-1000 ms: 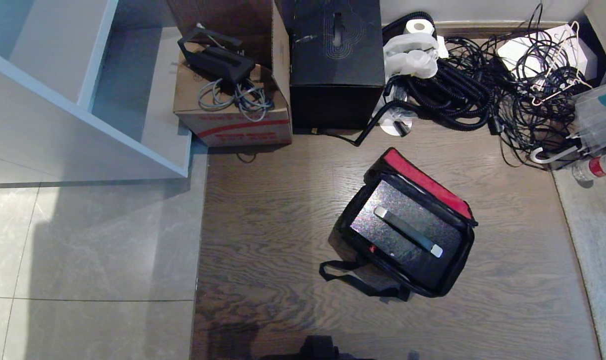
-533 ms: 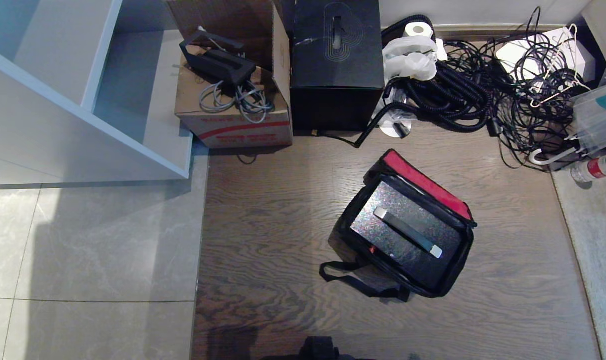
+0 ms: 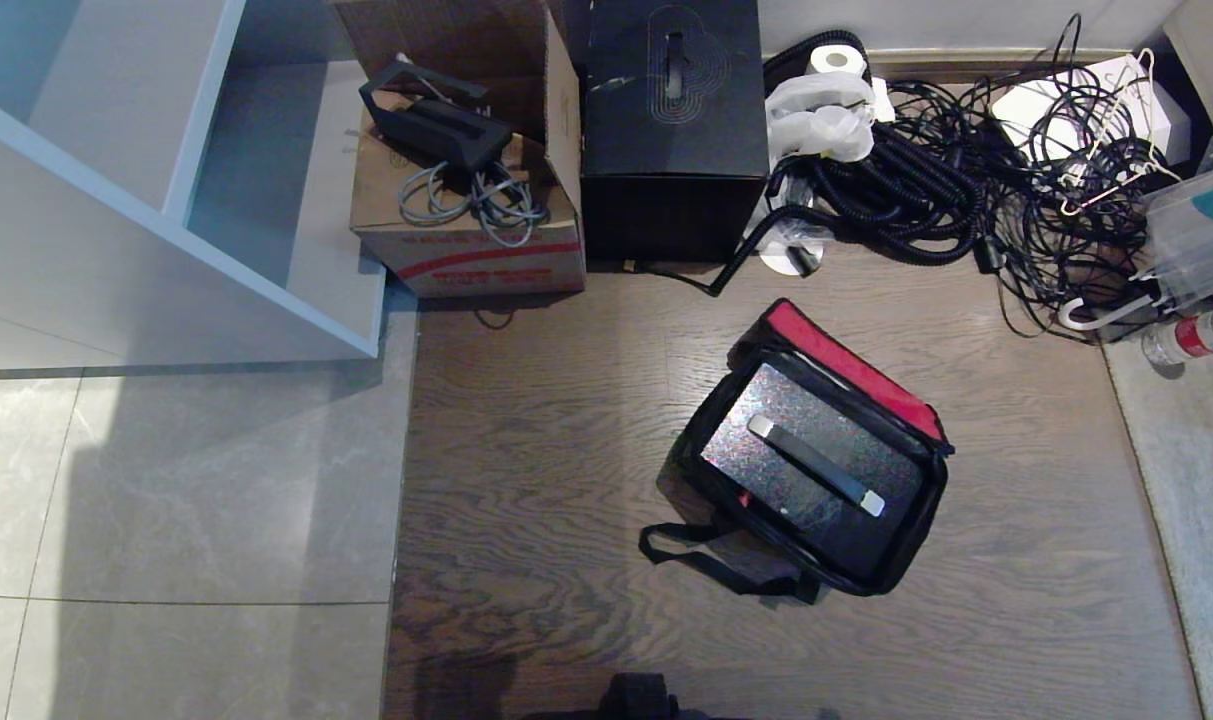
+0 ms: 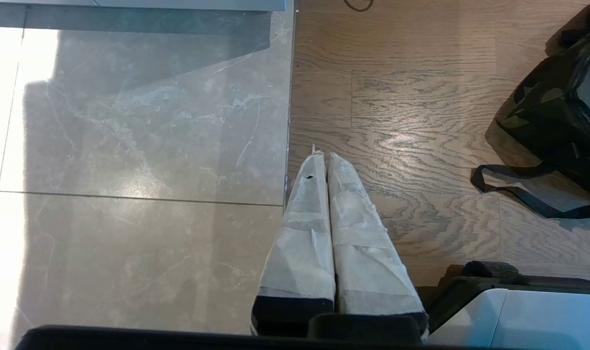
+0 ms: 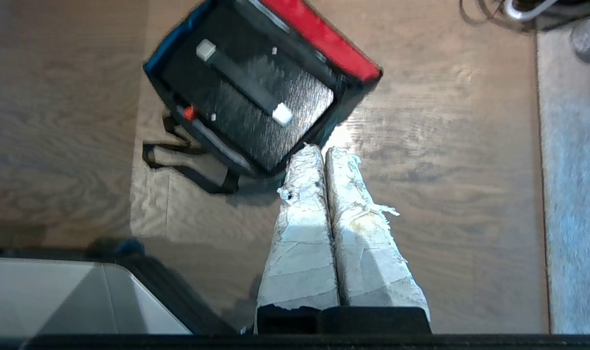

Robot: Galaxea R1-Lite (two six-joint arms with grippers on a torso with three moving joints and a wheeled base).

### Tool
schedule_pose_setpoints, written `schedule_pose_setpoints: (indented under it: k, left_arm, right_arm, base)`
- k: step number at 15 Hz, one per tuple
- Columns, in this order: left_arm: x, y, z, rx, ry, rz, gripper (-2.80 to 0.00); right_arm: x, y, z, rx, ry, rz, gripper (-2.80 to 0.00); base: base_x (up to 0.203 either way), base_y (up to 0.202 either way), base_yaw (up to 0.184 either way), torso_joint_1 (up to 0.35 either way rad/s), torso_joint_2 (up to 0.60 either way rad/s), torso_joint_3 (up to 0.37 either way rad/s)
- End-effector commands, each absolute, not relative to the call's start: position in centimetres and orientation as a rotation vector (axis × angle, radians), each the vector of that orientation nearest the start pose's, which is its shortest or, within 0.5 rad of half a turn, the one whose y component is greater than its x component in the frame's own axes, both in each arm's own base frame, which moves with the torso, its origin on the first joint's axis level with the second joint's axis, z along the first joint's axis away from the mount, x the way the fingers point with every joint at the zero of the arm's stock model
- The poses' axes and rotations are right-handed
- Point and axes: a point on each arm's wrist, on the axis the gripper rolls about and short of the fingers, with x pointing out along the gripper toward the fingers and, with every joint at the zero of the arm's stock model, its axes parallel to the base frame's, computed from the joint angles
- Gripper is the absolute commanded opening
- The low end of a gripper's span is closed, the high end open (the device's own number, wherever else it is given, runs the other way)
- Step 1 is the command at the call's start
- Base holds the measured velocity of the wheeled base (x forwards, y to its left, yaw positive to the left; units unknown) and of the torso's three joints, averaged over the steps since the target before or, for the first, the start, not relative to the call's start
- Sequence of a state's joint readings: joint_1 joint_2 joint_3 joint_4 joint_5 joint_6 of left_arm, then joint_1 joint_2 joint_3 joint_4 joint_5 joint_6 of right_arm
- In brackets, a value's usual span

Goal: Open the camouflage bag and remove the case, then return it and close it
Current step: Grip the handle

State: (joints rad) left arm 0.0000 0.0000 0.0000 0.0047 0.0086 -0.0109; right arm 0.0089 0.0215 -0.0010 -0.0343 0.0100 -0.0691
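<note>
Head view: camouflage bag (image 3: 911, 540) lies diagonally, unzipped.

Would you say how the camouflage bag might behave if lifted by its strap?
The camouflage bag probably sags: its walls look soft. The strap lies limp on the floor, so expect slack first. The case inside may shift the load.

Camouflage bag (image 3: 926, 520): black sides and strap, red inner rim, green-brown camouflage fabric. Case (image 3: 816, 465) inside: speckled dark top, black handle with pale ends. Floor (image 3: 546, 480): brown wood grain.
</note>
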Motion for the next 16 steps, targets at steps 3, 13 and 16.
schedule_pose_setpoints:
  k: [3,13,16]
  left_arm:
    - [-2.3,0.0,7.5,-0.011,0.004,0.009,-2.80]
    - [-2.3,0.0,7.5,-0.011,0.005,0.009,-2.80]
    - [-2.3,0.0,7.5,-0.011,0.005,0.009,-2.80]
  right_arm:
    - [-5.0,0.0,13.6,-0.052,-0.080,0.018,-2.80]
    - [7.8,0.5,20.4,0.131,0.745,0.158,-2.80]
    - [14.1,1.1,20.1,0.074,0.723,0.231,-2.80]
  base:
    - [0.000,0.000,0.000,0.000,0.00,0.000]
    - [0.000,0.000,0.000,0.000,0.00,0.000]
    - [0.000,0.000,0.000,0.000,0.00,0.000]
